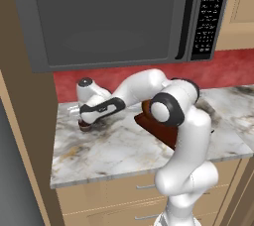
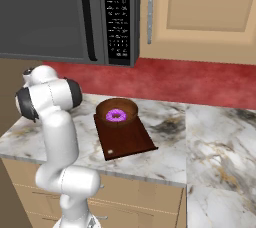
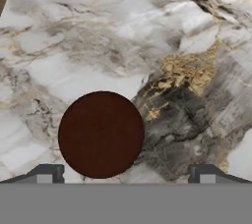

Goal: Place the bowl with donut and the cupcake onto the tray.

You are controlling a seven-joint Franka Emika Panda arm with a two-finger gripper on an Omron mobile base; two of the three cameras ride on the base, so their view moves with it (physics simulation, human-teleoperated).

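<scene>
Item 1: tiny dark brown cupcake with rounded chocolate top (image 3: 101,134), standing on the veined white, grey and gold marble countertop (image 3: 123,36). Seen from straight above in the hand view as a plain dark disc, upright, round with no long axis to report. Placed between the 2 dark fingertips (image 3: 47,174) but nearer the left one, its edge close beside that tip; clear marble between it and the right tip. In the left base view, just visible as a dark sliver (image 1: 85,126) under the hand, near the counter's left end.

Item 2: two-finger gripper (image 3: 126,175) of the white arm, jaws spread wide, nothing held, pointing straight down at the counter just above the cupcake.

Item 3: round shallow brown wooden-looking bowl (image 2: 117,111), resting on the far end of the flat dark reddish-brown rectangular tray (image 2: 129,141). Holding 1 small ring donut with purple-pink icing (image 2: 116,116), lying flat, hole up. Tray's long axis running from the back wall toward the counter's front edge, slightly angled; small pale handle slot at the near end. Well apart from the cupcake, to its right.

Item 4: arm pose. Rising from below the counter front, elbow bent high over the tray, forearm reaching left and down, wrist turned so the hand (image 1: 88,107) faces the marble.
</scene>
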